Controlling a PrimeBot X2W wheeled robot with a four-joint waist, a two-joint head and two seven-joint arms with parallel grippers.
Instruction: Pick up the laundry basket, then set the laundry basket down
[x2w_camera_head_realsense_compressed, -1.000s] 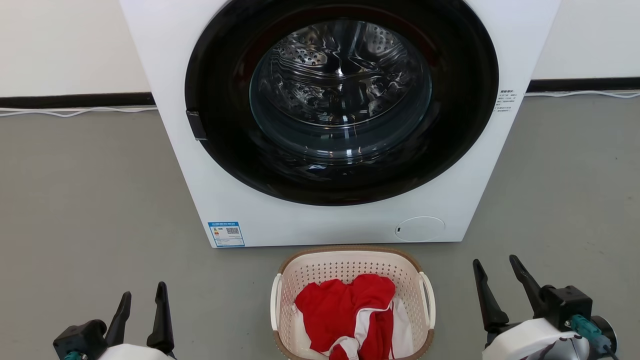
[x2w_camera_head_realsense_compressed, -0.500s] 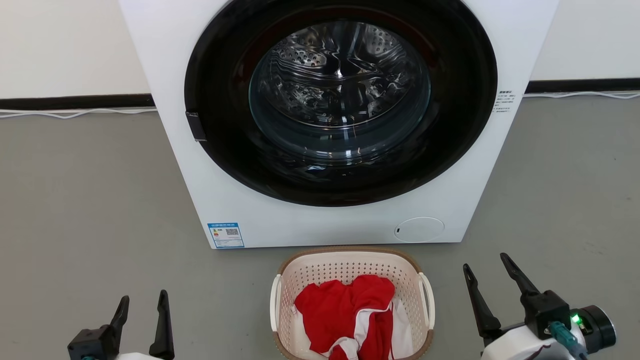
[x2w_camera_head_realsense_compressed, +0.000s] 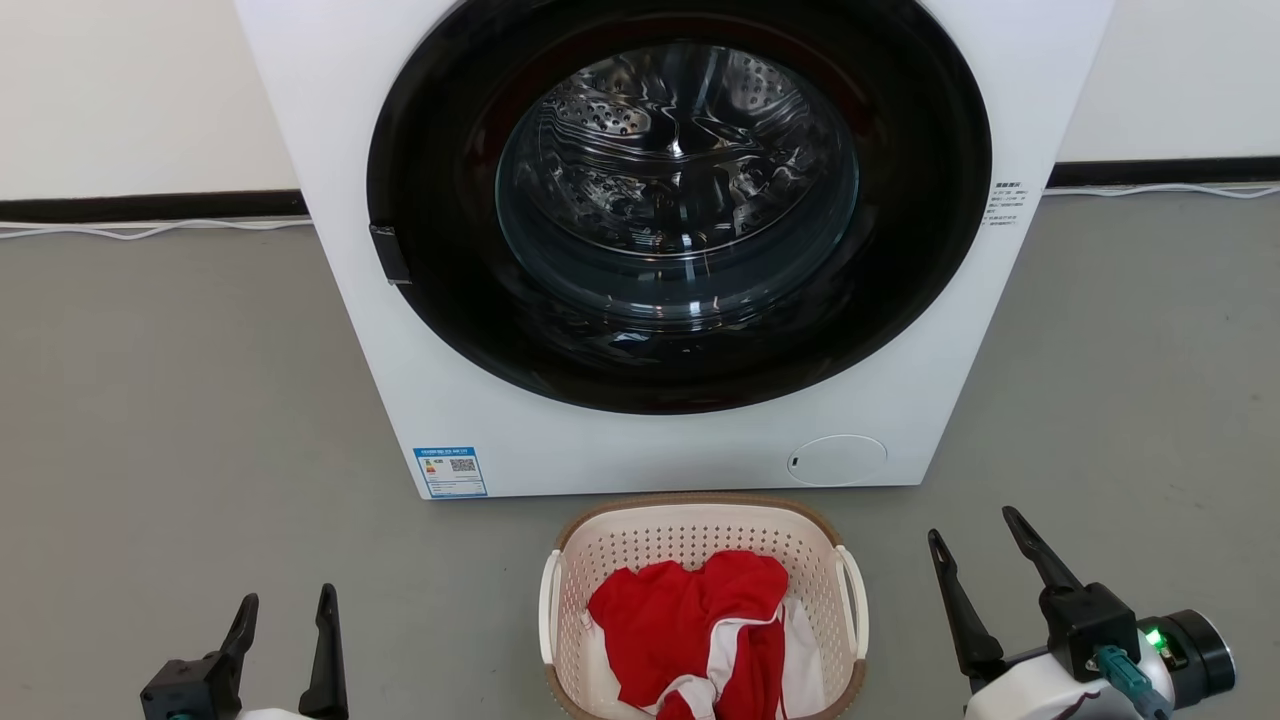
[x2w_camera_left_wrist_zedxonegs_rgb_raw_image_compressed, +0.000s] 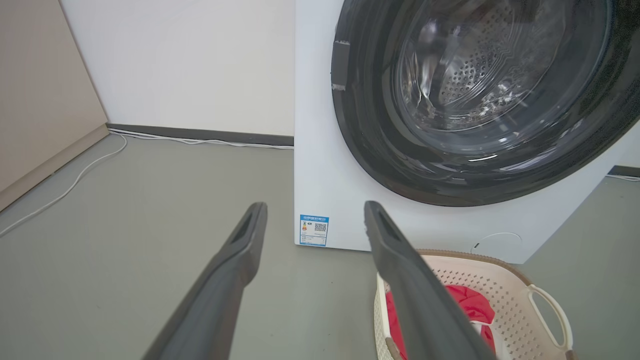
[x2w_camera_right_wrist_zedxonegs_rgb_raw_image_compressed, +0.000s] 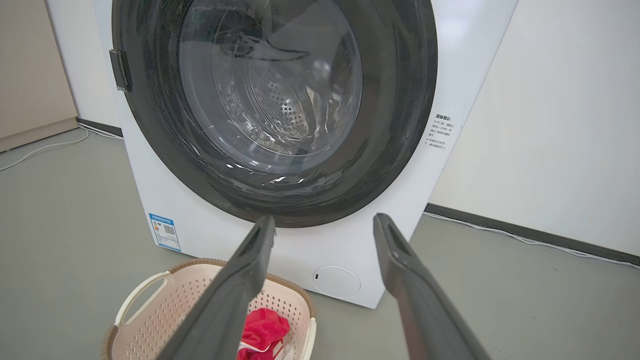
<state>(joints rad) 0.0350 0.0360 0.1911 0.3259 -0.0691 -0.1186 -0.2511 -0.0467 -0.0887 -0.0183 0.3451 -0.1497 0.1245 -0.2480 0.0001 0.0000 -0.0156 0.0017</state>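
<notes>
The basket (x2w_camera_head_realsense_compressed: 690, 535) sits on the floor (x2w_camera_head_realsense_compressed: 180, 400), just in front of the washer (x2w_camera_head_realsense_compressed: 640, 450). It is in the middle, between the two hands. I cannot tell if it touches the washer. A red cloth (x2w_camera_head_realsense_compressed: 690, 620) lies in it. The bottom of the head view cuts off its near end, so I cannot tell which way it is longer. It has a white left handle (x2w_camera_head_realsense_compressed: 547, 620) and a white right handle (x2w_camera_head_realsense_compressed: 858, 600), one on each side.

The left hand (x2w_camera_head_realsense_compressed: 287, 600) is low on the left. Its fingers are spread apart and it holds nothing. The right hand (x2w_camera_head_realsense_compressed: 972, 524) is on the right. Its fingers are spread too, and it holds nothing. Neither hand touches the basket.

So the basket lies to the right of the left hand and to the left of the right hand. The right hand is nearer. It is close to the right handle and about level with the far end of the basket. The left hand is well apart from the left handle and sits lower in the head view.

I think the pick-up has not begun. Each hand should next go inward to the handle on its own side. The left hand has more way to go. If one side lifts first, the basket may tip and the cloth may slide.
</notes>
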